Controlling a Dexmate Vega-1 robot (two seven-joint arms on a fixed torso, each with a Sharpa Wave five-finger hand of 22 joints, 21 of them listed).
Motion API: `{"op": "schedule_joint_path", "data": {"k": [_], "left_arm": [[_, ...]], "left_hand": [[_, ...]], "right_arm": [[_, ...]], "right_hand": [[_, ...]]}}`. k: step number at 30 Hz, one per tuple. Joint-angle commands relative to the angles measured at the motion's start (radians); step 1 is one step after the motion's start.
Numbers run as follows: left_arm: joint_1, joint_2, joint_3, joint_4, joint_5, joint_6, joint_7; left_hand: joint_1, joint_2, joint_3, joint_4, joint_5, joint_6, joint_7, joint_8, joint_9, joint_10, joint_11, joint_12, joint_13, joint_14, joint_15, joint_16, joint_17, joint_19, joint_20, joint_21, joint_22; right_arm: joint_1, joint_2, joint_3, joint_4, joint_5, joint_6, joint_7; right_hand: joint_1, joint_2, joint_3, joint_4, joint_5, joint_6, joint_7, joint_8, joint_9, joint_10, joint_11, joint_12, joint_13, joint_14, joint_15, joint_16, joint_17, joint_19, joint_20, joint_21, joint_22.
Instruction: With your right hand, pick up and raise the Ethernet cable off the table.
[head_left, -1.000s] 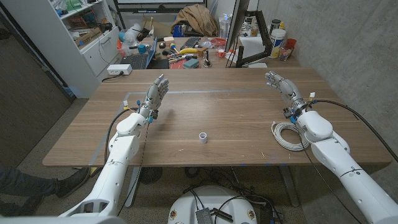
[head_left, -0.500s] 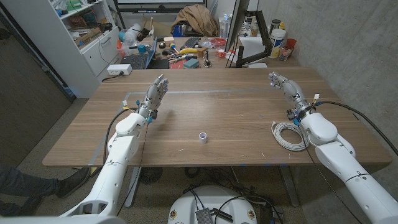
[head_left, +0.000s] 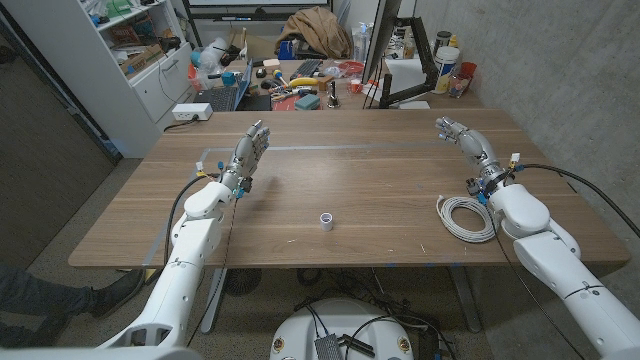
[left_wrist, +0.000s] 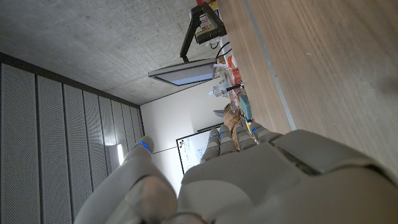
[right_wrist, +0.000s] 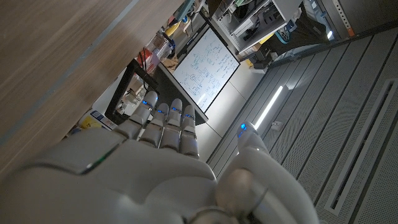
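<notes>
Fingers of our right hand are extended, holding nothing, beyond the coiled Ethernet cable. We judge the cable light and limp; grip several loops together.

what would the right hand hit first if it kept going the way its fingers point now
Probably nothing on the table: the right hand points away from the robot toward the table's far edge, with bare wood ahead. The Ethernet cable lies behind it. Depth is uncertain.

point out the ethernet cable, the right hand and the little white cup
Ethernet cable (head_left: 467, 218), head view, on the white coil's loops.
Right hand (head_left: 463, 137), head view, middle of the hand.
White cup (head_left: 326, 220), head view, its side wall.
</notes>
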Motion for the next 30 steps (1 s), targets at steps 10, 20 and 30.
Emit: {"op": "schedule_joint_path", "data": {"k": [10, 20, 30], "left_arm": [[0.004, -0.004, 0.009, -0.022, -0.007, 0.033, -0.004], [0.012, -0.003, 0.020, -0.052, 0.004, 0.057, 0.008], [0.022, -0.004, 0.026, -0.075, 0.012, 0.065, 0.016]], "left_hand": [[0.011, 0.001, -0.006, -0.003, -0.003, 0.004, 0.001, 0.001, 0.002, -0.006, 0.002, 0.001, 0.005, -0.006, 0.002, 0.004, 0.005, -0.005, -0.040, -0.002, 0.006], [0.012, 0.002, -0.008, -0.003, -0.004, 0.005, 0.001, 0.001, 0.002, -0.003, 0.002, 0.002, 0.005, -0.004, 0.000, 0.005, 0.006, -0.005, -0.039, -0.003, 0.006], [0.013, 0.003, -0.010, -0.003, -0.006, 0.007, 0.001, 0.002, 0.002, -0.001, 0.003, 0.003, 0.005, -0.003, 0.001, 0.005, 0.006, -0.004, -0.039, -0.003, 0.006]], "right_arm": [[-0.044, -0.009, 0.026, 0.015, -0.036, 0.085, 0.005], [-0.054, -0.015, 0.033, 0.041, -0.055, 0.150, 0.012], [-0.069, -0.035, 0.046, 0.037, -0.078, 0.184, 0.021]], "right_hand": [[0.003, -0.005, -0.011, 0.000, 0.008, 0.022, -0.021, 0.011, 0.006, 0.023, -0.009, 0.009, 0.002, 0.031, -0.005, 0.012, 0.004, 0.025, -0.006, -0.012, 0.001], [0.000, -0.010, -0.016, 0.000, 0.011, 0.037, -0.030, 0.014, 0.006, 0.040, -0.012, 0.014, 0.002, 0.046, -0.014, 0.014, 0.004, 0.043, -0.009, -0.018, 0.001], [-0.003, -0.015, -0.020, 0.000, 0.013, 0.044, -0.037, 0.015, 0.006, 0.048, -0.013, 0.016, 0.003, 0.052, -0.018, 0.014, 0.005, 0.048, -0.010, -0.023, 0.001]]}}
